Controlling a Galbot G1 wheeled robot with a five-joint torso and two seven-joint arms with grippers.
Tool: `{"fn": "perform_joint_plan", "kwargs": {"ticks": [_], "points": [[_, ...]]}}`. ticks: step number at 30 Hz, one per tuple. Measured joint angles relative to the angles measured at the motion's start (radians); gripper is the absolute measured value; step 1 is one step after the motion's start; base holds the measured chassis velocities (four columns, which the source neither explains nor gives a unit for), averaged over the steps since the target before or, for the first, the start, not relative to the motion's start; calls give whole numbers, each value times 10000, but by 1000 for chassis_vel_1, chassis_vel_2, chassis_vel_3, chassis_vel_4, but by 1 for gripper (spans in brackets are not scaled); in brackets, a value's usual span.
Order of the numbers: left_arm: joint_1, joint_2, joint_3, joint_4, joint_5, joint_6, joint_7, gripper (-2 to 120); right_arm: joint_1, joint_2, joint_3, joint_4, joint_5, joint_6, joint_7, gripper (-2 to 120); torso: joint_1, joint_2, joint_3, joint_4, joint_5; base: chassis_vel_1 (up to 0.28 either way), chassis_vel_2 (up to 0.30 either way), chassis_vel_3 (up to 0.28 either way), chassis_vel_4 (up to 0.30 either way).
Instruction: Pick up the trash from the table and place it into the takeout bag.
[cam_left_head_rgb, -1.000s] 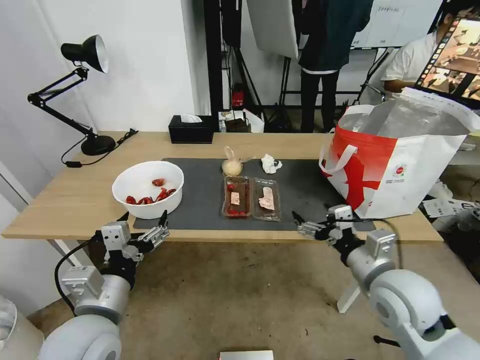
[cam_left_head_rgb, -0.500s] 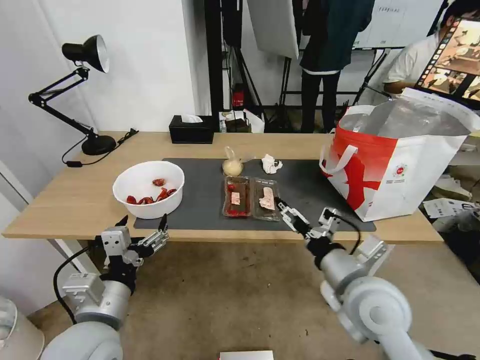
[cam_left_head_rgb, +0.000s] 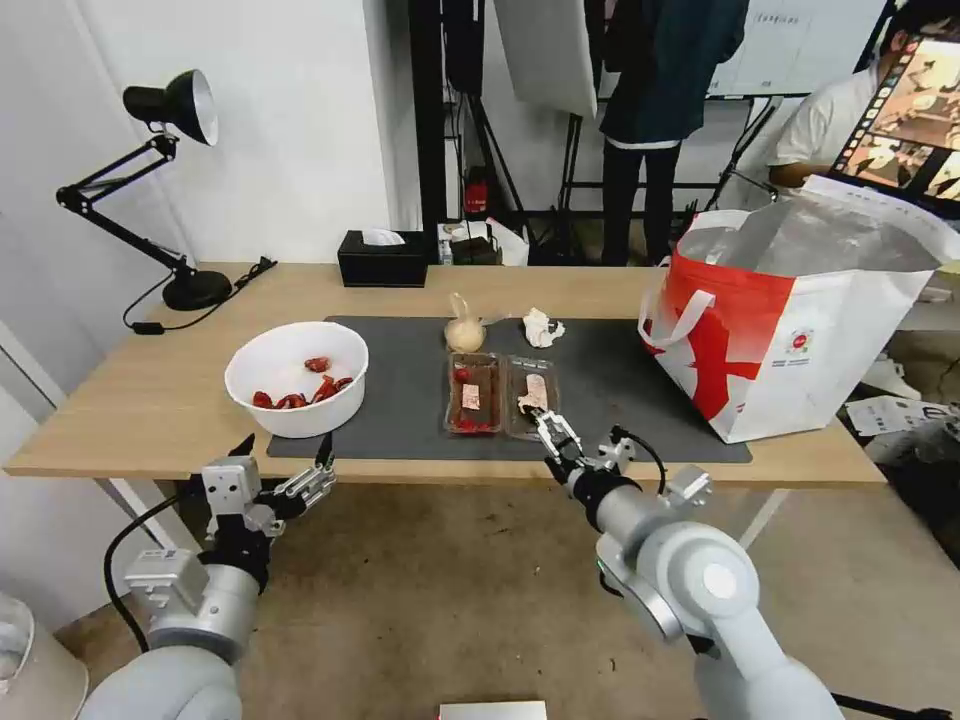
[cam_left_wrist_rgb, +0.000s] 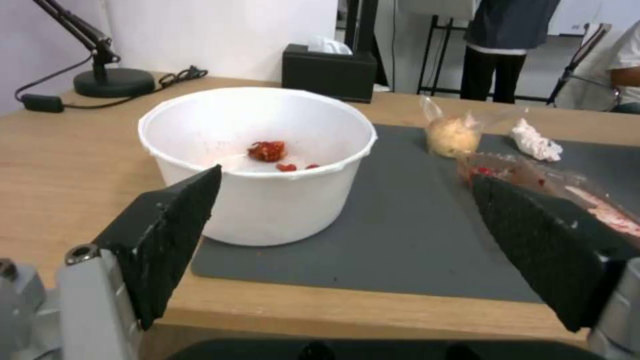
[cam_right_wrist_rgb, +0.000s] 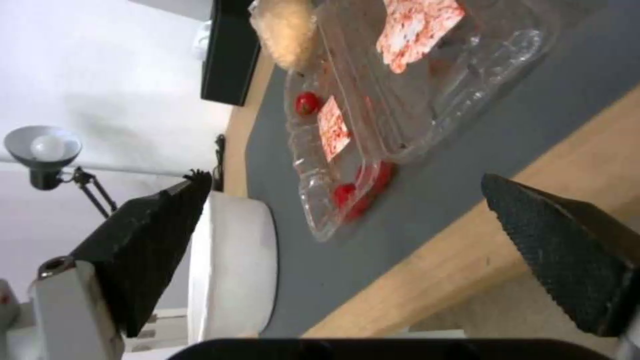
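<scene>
Bowl (cam_left_head_rgb: 296, 378) left of tray (cam_left_head_rgb: 502, 396), lamp (cam_left_head_rgb: 168, 185) and tissue box (cam_left_head_rgb: 381, 259) behind

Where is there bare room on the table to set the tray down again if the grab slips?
Bare mat lies between the clear tray and the takeout bag; another strip runs between the white bowl and the tray. Bare wood lies left of the bowl. It is crowded behind the tray, by the knotted bag and tissue. The right gripper hangs open at the tray's near edge.
</scene>
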Motion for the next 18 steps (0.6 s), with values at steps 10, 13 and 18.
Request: {"fn": "perform_joint_plan", "kwargs": {"ticks": [10,13,18], "points": [[-134,45,-4,197,1,0,-10,100,946,448,-377,-842,-276,-34,615,100,0,0,0,0,1,0,0,0,0],[-150,66,-6,273,0,0,-24,100,1300,670,-572,-1211,-357,-116,752,100,0,0,0,0,0,0,0,0,0],[-164,84,-22,334,0,0,-36,100,1580,899,-689,-1478,-407,-189,953,100,0,0,0,0,0,0,0,0,0]]}}
